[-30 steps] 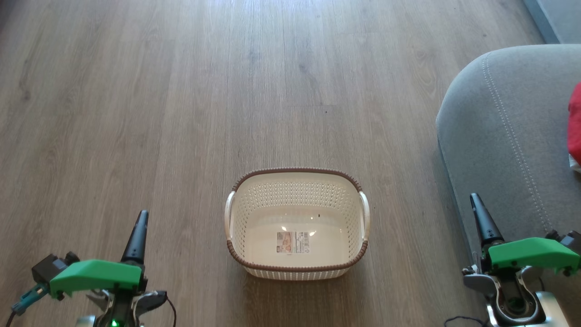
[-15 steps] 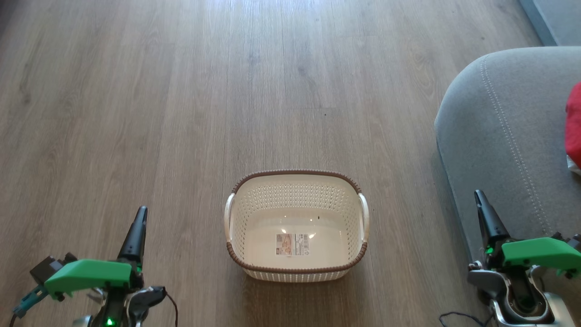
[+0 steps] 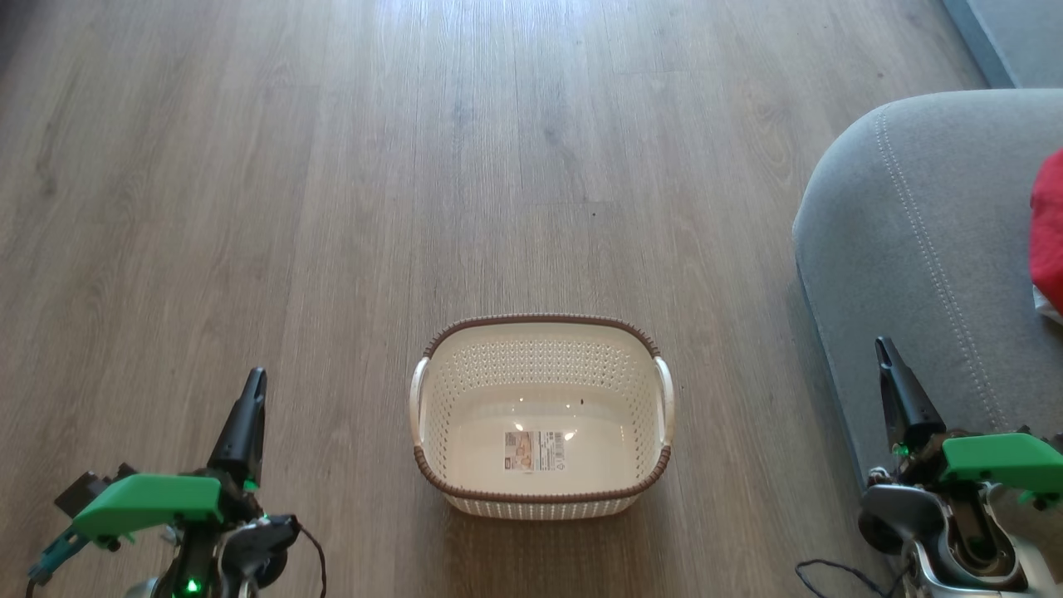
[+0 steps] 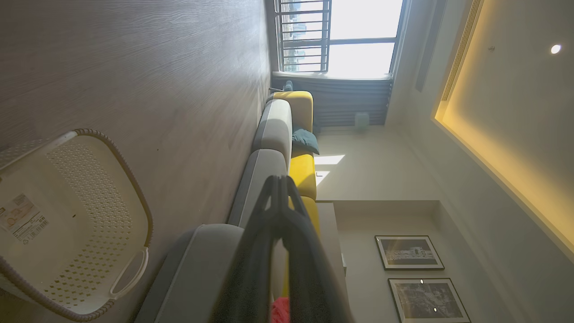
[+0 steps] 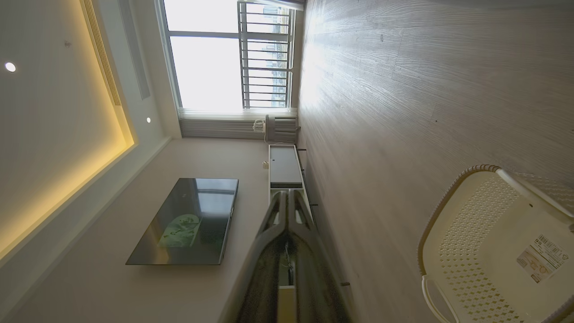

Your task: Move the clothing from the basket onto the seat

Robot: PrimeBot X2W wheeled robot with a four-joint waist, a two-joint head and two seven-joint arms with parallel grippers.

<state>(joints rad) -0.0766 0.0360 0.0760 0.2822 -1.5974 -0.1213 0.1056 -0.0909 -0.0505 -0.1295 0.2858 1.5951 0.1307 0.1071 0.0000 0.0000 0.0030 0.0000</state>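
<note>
Head view, with wrist views for the hands. The grey-brown wood-plank floor (image 3: 332, 208) takes up most of the field. At the right stands the large grey fabric-upholstered seat (image 3: 913, 249), with a rounded edge and lines of pale stitching. The small cream-white perforated plastic basket (image 3: 540, 318), brown woven-look rim uppermost, stands on the floor at centre, near the seat but apart from it; its bare floor carries a printed label sticker (image 3: 533, 451). The soft bright red clothing (image 3: 1048, 224) lies on the seat, cut off by the right edge of the field. Over the last second the whole field has slid slightly downward, which is a camera shift: basket and seat keep their places relative to each other. The left hand (image 3: 256, 382) and the right hand (image 3: 885, 349) have drifted a little outward, toward the lower corners. Each has its two long dark fingers pressed together, clenched on nothing, well apart from the basket. Judged from this layout, the transfer appears complete and the arms seem to be settling to rest
</note>
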